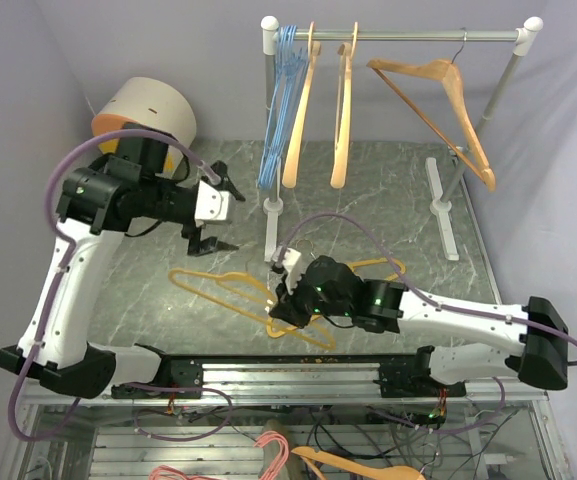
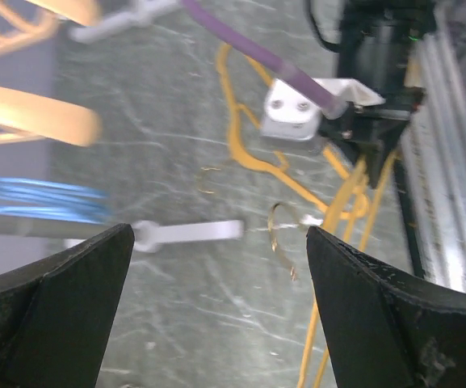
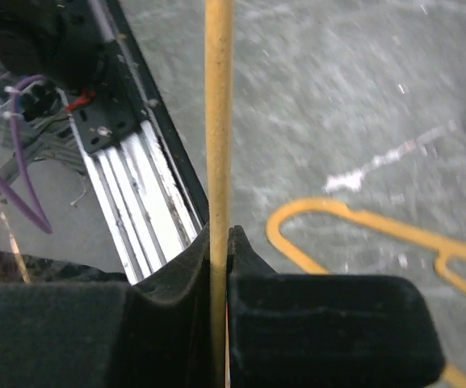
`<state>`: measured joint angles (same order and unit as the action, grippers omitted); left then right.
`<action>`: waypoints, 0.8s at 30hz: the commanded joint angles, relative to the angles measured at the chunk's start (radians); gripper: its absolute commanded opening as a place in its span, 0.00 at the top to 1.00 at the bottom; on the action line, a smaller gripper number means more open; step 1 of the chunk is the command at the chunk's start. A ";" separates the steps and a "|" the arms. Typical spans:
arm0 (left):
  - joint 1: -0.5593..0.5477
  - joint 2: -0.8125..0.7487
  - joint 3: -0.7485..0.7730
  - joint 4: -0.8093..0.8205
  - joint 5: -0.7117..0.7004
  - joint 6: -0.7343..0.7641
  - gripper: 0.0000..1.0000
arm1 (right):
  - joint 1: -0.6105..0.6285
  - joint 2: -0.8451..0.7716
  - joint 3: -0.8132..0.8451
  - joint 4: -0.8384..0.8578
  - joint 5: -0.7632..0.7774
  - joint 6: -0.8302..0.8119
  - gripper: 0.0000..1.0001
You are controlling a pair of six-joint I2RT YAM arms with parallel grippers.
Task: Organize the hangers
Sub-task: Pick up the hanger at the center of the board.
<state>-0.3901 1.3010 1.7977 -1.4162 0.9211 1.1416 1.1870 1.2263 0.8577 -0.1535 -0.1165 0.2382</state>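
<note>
Orange hanger (image 3: 219, 97), tight in right end effector (image 3: 219, 242); left end effector (image 2: 219, 242) wide apart.

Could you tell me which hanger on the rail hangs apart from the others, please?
The wooden hanger near the right end of the rail, turned broadside; the blue wire hangers and two tan hangers crowd its left end.

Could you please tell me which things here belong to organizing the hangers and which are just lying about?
Job: blue wire hangers, wooden hangers and rack; orange wire hangers on the table, one pinched in the right claw; open left claw.
Lying about: beige-and-orange drum, pink hangers below the table, purple cables.
</note>
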 commanded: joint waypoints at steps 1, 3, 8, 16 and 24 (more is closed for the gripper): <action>-0.001 0.004 0.137 0.260 -0.063 -0.250 0.01 | 0.041 -0.138 -0.083 -0.107 0.263 0.233 1.00; -0.001 0.015 0.185 0.373 -0.167 -0.405 0.01 | 0.106 -0.238 -0.139 -0.179 0.449 0.343 1.00; -0.001 0.017 0.245 0.599 -0.564 -0.780 0.01 | 0.182 -0.316 -0.132 -0.476 0.677 0.620 1.00; -0.001 0.034 0.331 0.504 -0.713 -0.925 0.01 | 0.230 -0.287 0.048 -0.950 0.941 0.991 1.00; -0.001 0.140 0.445 0.373 -0.829 -1.004 0.01 | 0.172 -0.230 0.286 -1.103 1.139 0.858 1.00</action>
<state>-0.3889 1.3914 2.1933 -0.9535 0.1360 0.1776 1.4002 0.9821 1.0782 -1.2140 0.8673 1.2221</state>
